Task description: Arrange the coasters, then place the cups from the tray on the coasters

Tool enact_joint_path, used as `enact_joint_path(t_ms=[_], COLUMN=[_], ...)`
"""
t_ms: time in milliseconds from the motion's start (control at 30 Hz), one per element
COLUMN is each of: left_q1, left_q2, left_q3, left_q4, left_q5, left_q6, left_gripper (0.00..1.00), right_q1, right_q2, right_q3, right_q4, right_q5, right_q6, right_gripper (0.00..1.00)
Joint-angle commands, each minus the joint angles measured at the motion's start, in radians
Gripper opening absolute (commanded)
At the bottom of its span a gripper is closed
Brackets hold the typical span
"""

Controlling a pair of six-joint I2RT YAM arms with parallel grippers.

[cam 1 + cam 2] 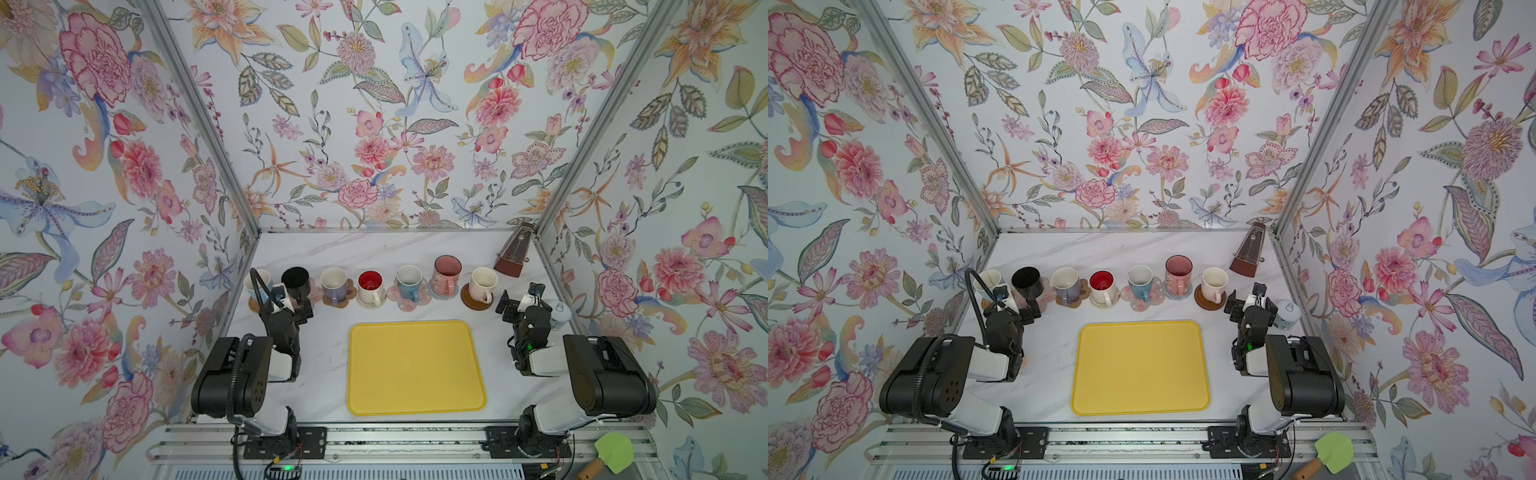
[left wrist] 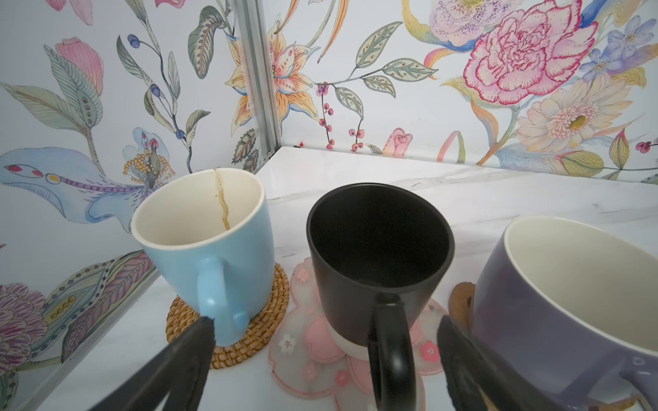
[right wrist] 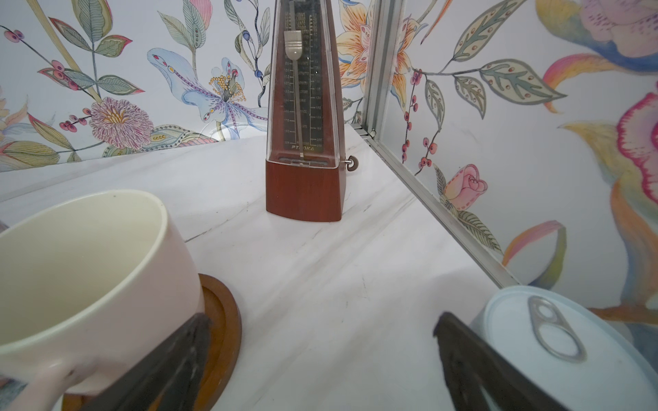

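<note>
Worktop (image 1: 374,249): marble, floral walls.
Cups (image 1: 370,283): seven, far row, each on coasters (image 1: 469,302); task looks done.
Tray (image 1: 415,365): near centre, bare.
Left gripper (image 2: 324,320): jaws wide, empty, at black cup (image 2: 377,256).
Right gripper (image 3: 322,316): jaws wide, empty.

Blue mug (image 2: 206,242): stood on a woven coaster (image 2: 263,320); brown drip seen inside.
Black mug (image 2: 377,270): stood on a pink flower coaster (image 2: 313,359); handle framed by the wide-parted left gripper (image 2: 325,323).
Purple mug (image 2: 555,302): cropped, on a brown coaster (image 2: 461,302).
</note>
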Motion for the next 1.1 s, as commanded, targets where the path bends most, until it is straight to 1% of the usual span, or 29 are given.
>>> enact_joint_path(t_ms=[0, 367, 467, 500, 967, 1067], left_q1=[0.006, 0.006, 0.006, 0.002, -0.003, -0.003], left_q2=[-0.004, -0.003, -0.004, -0.004, -0.004, -0.004], left_q3=[0.003, 0.003, 0.014, 0.014, 0.014, 0.014], left_q4=[0.031, 0.032, 0.006, -0.018, -0.018, -0.020], left_q5=[0.010, 0.007, 0.032, 0.032, 0.023, 0.023], left_q6=[0.011, 0.014, 0.022, 0.028, 0.033, 0.034], left_gripper=[0.99, 0.99, 0.99, 0.99, 0.99, 0.99], right_q1=[0.003, -0.003, -0.005, -0.004, -0.008, -0.017], right_q2=[0.003, 0.003, 0.003, 0.003, 0.002, 0.003], right_q3=[-0.006, -0.002, 0.000, -0.001, 0.004, 0.019], right_q4=[0.022, 0.009, 0.005, 0.006, -0.001, -0.031], right_q5=[0.001, -0.015, -0.017, -0.018, -0.025, -0.057], right_q6=[0.013, 0.017, 0.017, 0.017, 0.019, 0.024], right_gripper=[0.99, 0.99, 0.99, 0.99, 0.99, 0.99])
